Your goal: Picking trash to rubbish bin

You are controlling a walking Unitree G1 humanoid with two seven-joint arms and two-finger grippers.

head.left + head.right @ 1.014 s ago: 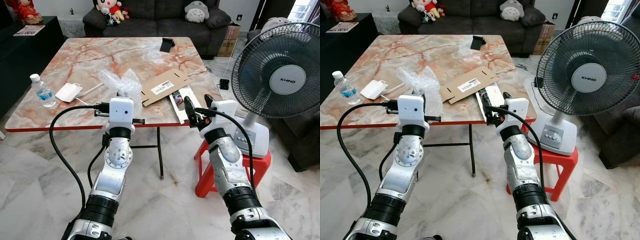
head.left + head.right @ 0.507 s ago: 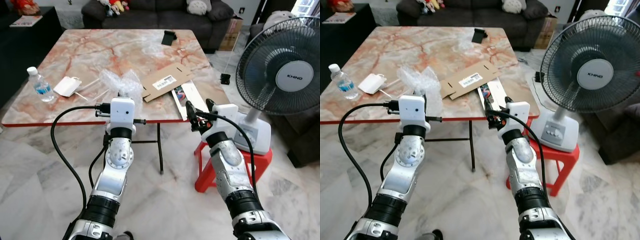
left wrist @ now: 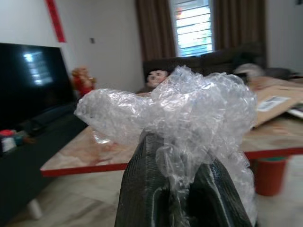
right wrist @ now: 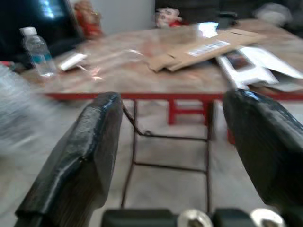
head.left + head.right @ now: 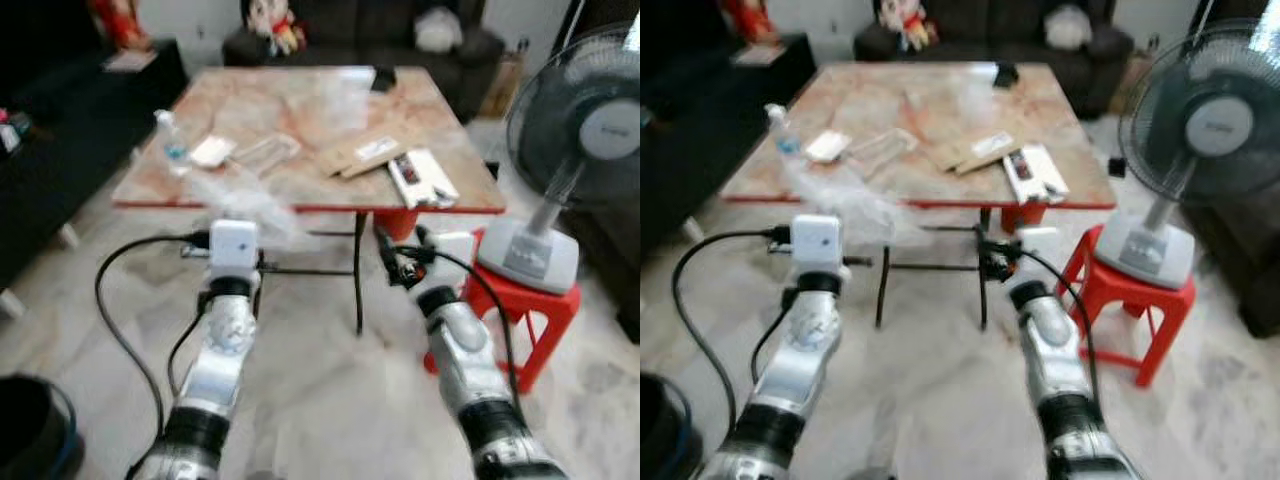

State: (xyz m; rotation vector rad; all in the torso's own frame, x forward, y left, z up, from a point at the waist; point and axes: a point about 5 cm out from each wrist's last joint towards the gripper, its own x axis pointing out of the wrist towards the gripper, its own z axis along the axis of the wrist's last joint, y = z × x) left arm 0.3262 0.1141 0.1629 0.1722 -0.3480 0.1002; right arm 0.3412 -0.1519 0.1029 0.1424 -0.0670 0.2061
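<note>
Got the crumpled clear bubble wrap [image 3: 189, 113] pinched tight in my left gripper [image 3: 182, 189], held out in front of me off the marble-pattern tabletop [image 5: 300, 180]. My right gripper [image 4: 189, 156] is spread wide, holding nothing. The dark round rubbish bin [image 5: 30, 430] sits on the floor by my left side, so I'd keep the pinch firm, turn left, and only release right over it.

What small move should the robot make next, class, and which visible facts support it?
Probably turn left toward the dark bin on the floor. The left tool is already shut on the bubble wrap, clear of the table, while the right tool is open, holding nothing.
</note>
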